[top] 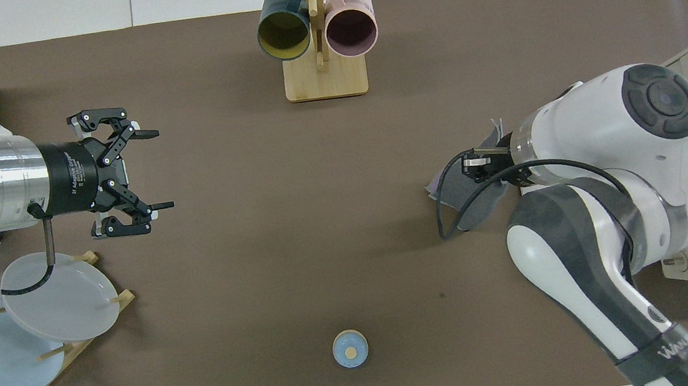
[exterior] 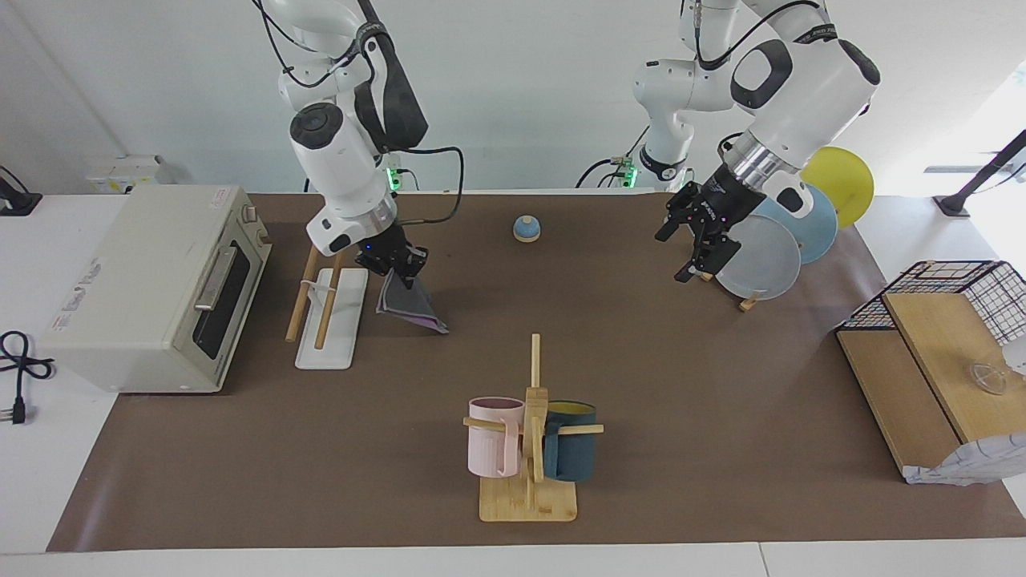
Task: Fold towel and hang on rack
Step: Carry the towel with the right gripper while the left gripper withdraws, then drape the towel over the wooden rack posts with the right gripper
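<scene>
The towel (exterior: 409,306) is folded, dark grey outside with a purple edge showing at the bottom. It hangs from my right gripper (exterior: 405,268), which is shut on its top edge. Its lower corner reaches down close to the mat, just beside the rack (exterior: 319,282). The rack's two wooden rods slope over a flat white base (exterior: 337,340), next to the toaster oven. In the overhead view the right arm covers the rack, and only part of the towel (top: 475,202) shows. My left gripper (exterior: 705,240) (top: 142,173) is open and holds nothing, up in the air over the mat beside the plate stand.
A cream toaster oven (exterior: 152,288) stands at the right arm's end. A bamboo mug tree (exterior: 531,433) with a pink and a teal mug stands mid-table, far from the robots. Three plates (exterior: 757,258) stand in a stand. A small blue bell (exterior: 527,229) and a wire basket (exterior: 962,296) are also here.
</scene>
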